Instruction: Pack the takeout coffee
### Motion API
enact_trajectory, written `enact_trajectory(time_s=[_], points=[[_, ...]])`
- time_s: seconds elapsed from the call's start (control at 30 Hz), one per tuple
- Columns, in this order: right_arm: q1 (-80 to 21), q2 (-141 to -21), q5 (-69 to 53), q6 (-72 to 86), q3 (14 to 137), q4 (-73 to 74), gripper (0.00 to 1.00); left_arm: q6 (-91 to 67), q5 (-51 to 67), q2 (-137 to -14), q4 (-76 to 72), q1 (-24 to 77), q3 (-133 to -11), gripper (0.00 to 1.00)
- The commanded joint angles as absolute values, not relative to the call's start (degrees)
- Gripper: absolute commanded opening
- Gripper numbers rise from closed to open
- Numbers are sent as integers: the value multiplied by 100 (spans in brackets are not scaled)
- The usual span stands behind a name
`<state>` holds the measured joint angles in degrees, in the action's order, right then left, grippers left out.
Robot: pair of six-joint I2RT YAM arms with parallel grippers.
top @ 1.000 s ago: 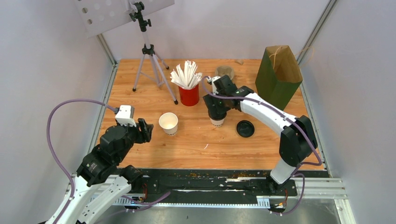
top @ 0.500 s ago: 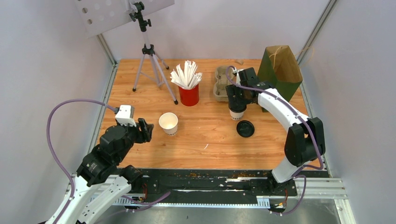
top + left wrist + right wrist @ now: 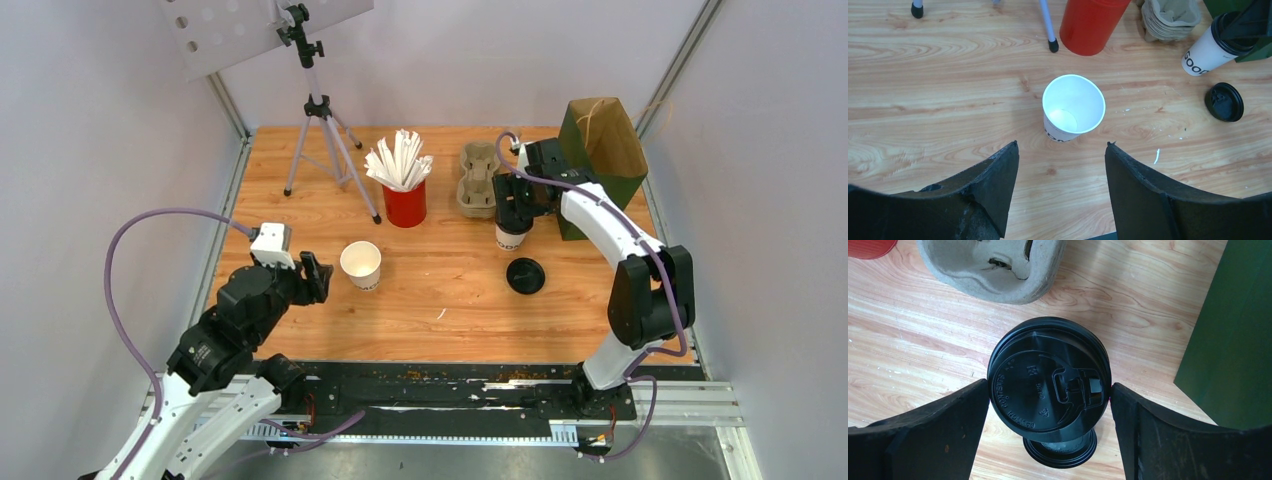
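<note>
One takeout coffee, a white cup with a black lid, stands on the table between the pulp tray and the green bag. My right gripper is open around it, a finger against each side of the lid. A second white cup stands upright, empty and without a lid, at centre left. Its loose black lid lies flat on the wood below the lidded cup. My left gripper is open, just short of the lidless cup, touching nothing.
A beige pulp cup tray lies at the back, left of the lidded cup. An open green paper bag stands to its right. A red cup of white straws and a tripod stand at back left.
My right arm has carried the lidded cup from the table's middle to the right and back, between tray and bag. The left arm has barely shifted.
</note>
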<state>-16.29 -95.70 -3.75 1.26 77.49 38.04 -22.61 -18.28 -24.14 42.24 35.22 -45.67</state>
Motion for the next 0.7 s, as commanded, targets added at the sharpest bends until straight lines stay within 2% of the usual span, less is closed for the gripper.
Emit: enact_trajectory(time_s=[0.0, 0.1, 0.37, 0.5, 0.67], points=[[-1590, -9539, -472, 26, 8068, 3929, 93, -2244, -1741, -2519, 3906, 3525, -4563, 72], [-1599, -9425, -476, 22, 8197, 4078, 99, -2250, -1734, -2632, 3896, 3532, -4568, 74], [-1606, -9080, -458, 237, 8394, 4702, 99, -2486, -1659, -3363, 4057, 3526, -4681, 73], [-1628, -8598, -619, 549, 8116, 4769, 93, -2579, -1657, -3760, 4000, 3414, -4721, 71], [-1809, -7818, -912, 914, 7341, 4664, 81, -2629, -1217, -4504, 3857, 3050, -4882, 66]])
